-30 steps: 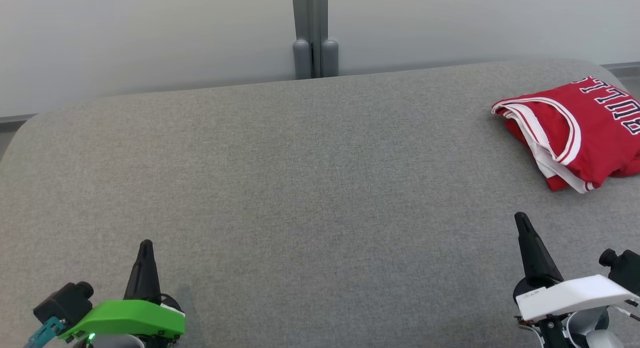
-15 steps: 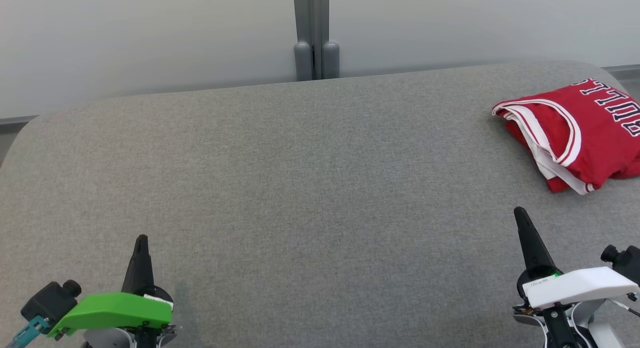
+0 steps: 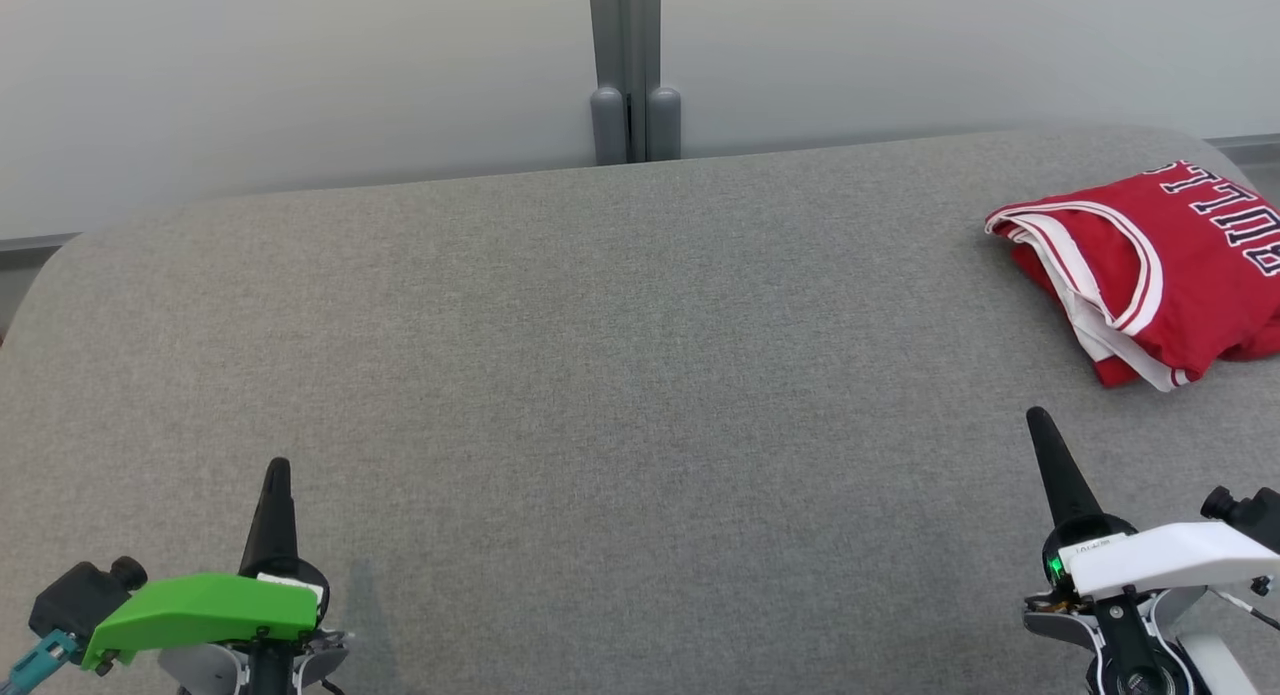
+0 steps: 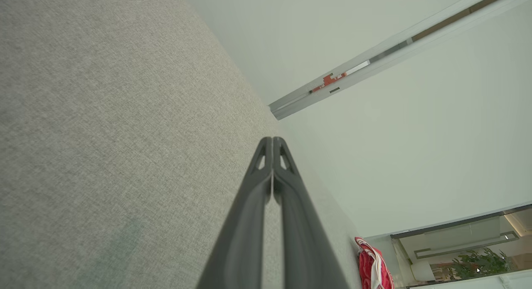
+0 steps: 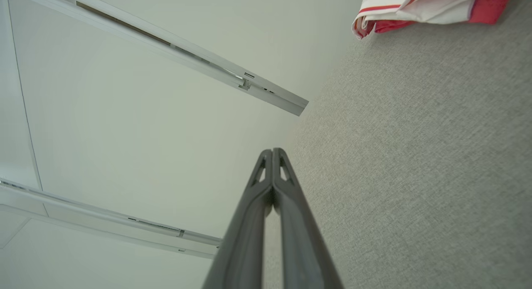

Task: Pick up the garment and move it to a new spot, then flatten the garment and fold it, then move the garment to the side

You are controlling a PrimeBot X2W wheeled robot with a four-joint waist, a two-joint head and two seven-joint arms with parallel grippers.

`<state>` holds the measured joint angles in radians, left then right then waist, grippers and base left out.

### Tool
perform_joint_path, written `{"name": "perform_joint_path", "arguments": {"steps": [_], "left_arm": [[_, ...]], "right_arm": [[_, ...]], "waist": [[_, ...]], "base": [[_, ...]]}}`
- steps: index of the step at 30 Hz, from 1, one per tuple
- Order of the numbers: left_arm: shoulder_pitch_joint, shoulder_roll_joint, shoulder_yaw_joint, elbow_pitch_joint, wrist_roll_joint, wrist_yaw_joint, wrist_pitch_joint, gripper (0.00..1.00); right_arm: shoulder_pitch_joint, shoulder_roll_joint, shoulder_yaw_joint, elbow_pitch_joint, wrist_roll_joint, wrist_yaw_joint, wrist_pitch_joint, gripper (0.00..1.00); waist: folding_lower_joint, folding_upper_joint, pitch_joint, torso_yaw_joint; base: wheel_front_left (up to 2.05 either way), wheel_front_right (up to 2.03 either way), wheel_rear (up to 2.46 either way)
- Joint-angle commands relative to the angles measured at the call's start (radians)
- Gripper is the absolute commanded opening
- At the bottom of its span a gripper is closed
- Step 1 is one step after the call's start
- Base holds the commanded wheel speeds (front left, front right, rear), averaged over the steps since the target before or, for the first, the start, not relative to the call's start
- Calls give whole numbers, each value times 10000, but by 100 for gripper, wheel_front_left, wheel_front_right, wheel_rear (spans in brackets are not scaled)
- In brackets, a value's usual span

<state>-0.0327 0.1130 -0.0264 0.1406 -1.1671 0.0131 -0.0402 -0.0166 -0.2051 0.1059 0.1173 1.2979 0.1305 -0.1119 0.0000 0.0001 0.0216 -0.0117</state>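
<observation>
- Left end effector (image 3: 277,470): you will find it at the near-left edge of the worktop (image 3: 620,375), pointing away from the robot. The left wrist view shows its two fingers pressed together tip to tip with nothing between them. Judge this as a parked posture, low and at the edge so that the central area is unobstructed.
- Worktop centre: the grey fabric surface between the two arms carries nothing. Treat this as the area where flattening and folding would be done.
- Partition post (image 3: 634,75): it stands behind the far edge at the middle, against the pale wall (image 3: 300,75). It plays no part in the task.
- Right end effector (image 3: 1038,420): it sits at the near-right edge, mirroring the left. The right wrist view shows its fingers fully together and gripping nothing. It is near the garment but clearly apart from it.
- Garment (image 3: 1150,265): the red jersey with white trim and dark lettering lies at the far-right end of the worktop, partly cut off by the head view's right edge. It is doubled over into a compact stack with the layered edges facing the robot. Judge the fold and the move to the side as done, since nothing grips it.
</observation>
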Motion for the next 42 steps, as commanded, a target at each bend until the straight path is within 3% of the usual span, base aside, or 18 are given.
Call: {"name": "perform_joint_path", "arguments": {"steps": [1,42], "left_arm": [[-279,12,118,-91,-268,-67,57,0],[-614,-237,823,-96,-3674,-360,920,0]], "right_arm": [[-242,-115,30,-19,330,6,-54,0],[-970,-1052,1129,508,4859,4,-592,0]], "waist": [[0,-1,-6,4],[0,-1,-161,81]], "base": [[0,0,0],[0,0,0]]}}
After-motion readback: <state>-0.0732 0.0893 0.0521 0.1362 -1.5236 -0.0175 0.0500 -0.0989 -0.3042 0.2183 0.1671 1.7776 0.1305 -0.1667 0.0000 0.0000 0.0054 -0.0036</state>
